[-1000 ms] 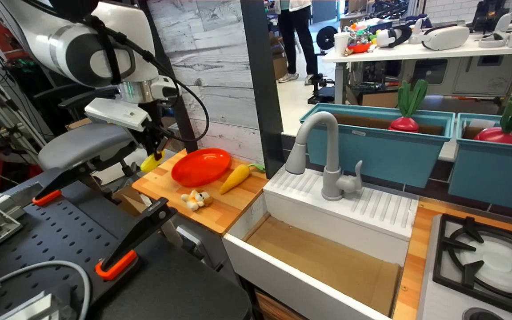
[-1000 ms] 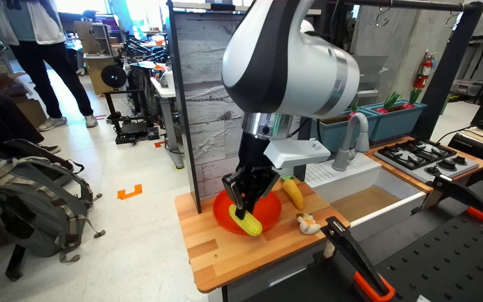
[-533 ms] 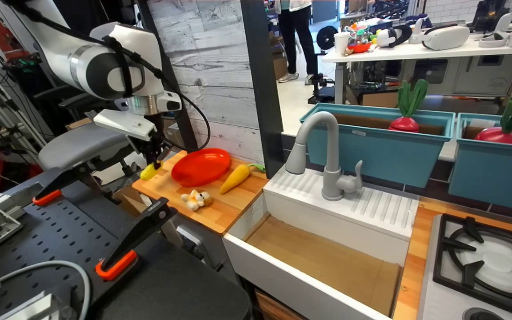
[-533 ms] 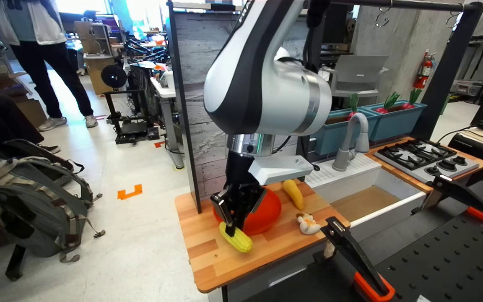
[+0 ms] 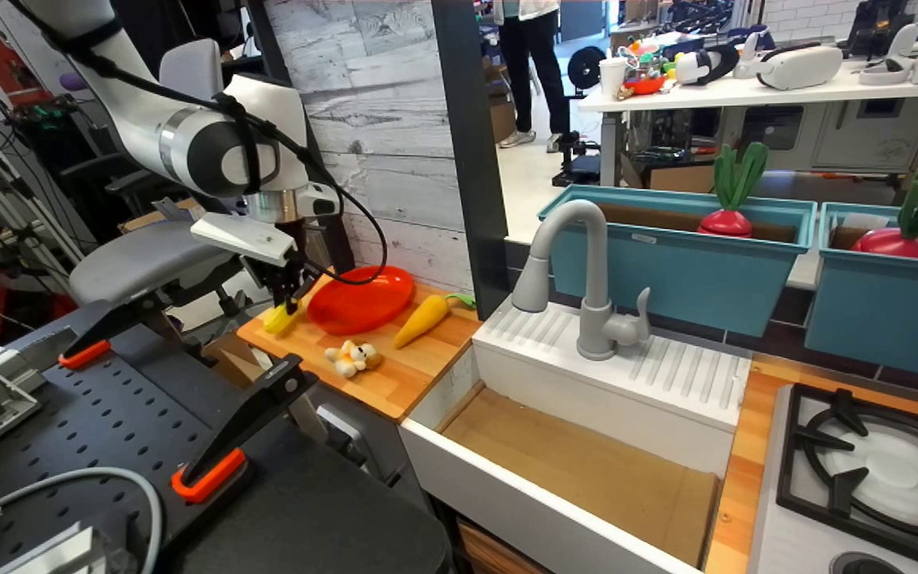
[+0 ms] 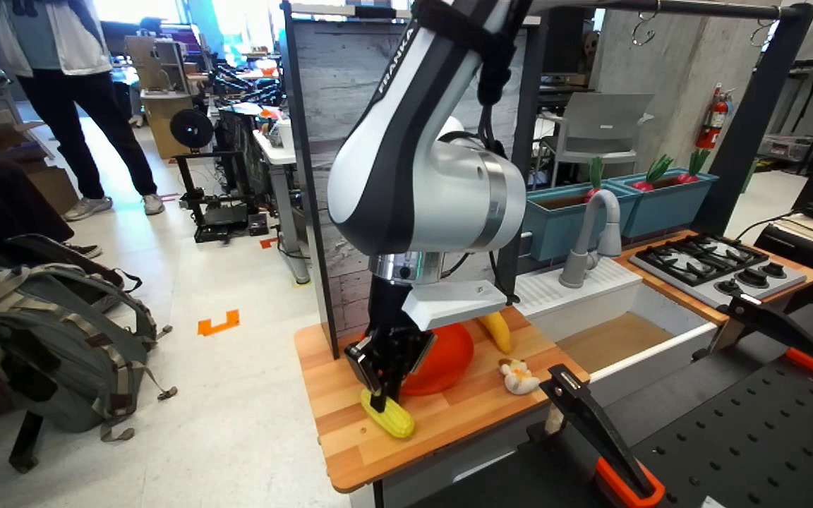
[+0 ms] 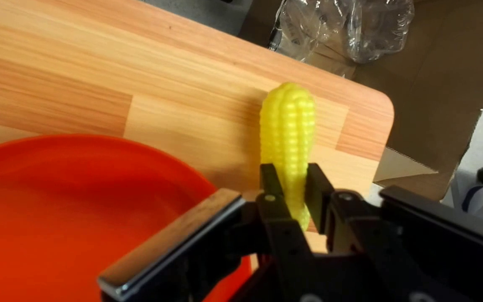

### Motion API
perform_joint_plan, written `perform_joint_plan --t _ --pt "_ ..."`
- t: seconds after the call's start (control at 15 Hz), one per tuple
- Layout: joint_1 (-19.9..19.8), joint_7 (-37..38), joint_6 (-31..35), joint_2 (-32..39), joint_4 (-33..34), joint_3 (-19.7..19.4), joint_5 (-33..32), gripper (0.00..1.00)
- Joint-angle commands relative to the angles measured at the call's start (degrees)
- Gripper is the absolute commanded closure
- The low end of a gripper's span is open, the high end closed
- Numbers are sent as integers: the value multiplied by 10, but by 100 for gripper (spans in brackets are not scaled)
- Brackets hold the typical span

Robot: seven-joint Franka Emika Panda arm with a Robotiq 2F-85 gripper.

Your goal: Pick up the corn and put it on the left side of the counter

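The hand (image 7: 290,178) is closed against both sides of a yellow corn cob (image 7: 288,121) at the left end of a wooden table (image 5: 399,383); whether the cob touches the wood, I cannot tell. In both exterior views, a red plate (image 5: 359,301) sits just right, an orange carrot (image 5: 423,320) farther right.

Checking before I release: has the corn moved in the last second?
Yes: in an exterior view, the corn has shifted down and left in the picture, from overlapping the unmoved red plate to just below it.
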Motion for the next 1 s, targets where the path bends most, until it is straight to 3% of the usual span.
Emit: perform_joint_plan --t 0.0,0.53,0.93 --pt "12 9 -19 21 36 -10 -13 53" --pt "6 5 -13 10 24 -5 -12 0" --pt "-4 -4 36 -58 -49 9 -10 0"
